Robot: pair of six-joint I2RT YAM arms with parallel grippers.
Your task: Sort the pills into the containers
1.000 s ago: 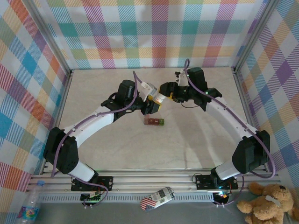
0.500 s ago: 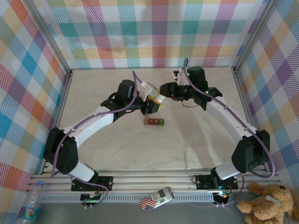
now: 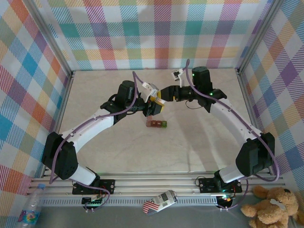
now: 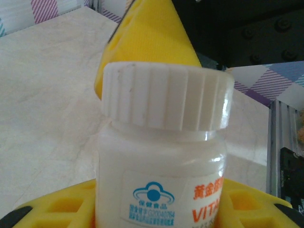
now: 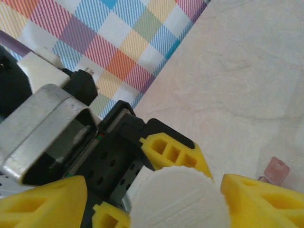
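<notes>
Near the centre of the top view, the left pincer (image 3: 154, 105) is clenched on a small white plastic bottle (image 3: 158, 99), holding it above the pale marbled table (image 3: 199, 137). In the left wrist view the bottle (image 4: 161, 175) stands upright in the middle of the frame with its ribbed white cap (image 4: 166, 97) on. The left pincer's yellow fingers (image 4: 61, 209) press against its lower sides. The right pincer (image 3: 165, 94) meets the bottle from the upper right. In the right wrist view its yellow fingers (image 5: 42, 202) straddle the cap (image 5: 178, 199) at the bottom of the frame, released: the one at the frame's left stands off the cap with a gap, and the other sits at its edge. The short row of four tiny joined box containers (image 3: 156, 124), three dark red and one green at the right end, lies on the table just below both pincers in the top view, touching neither. In the right wrist view the containers (image 5: 277, 170) show as a pinkish box at the lower right.
</notes>
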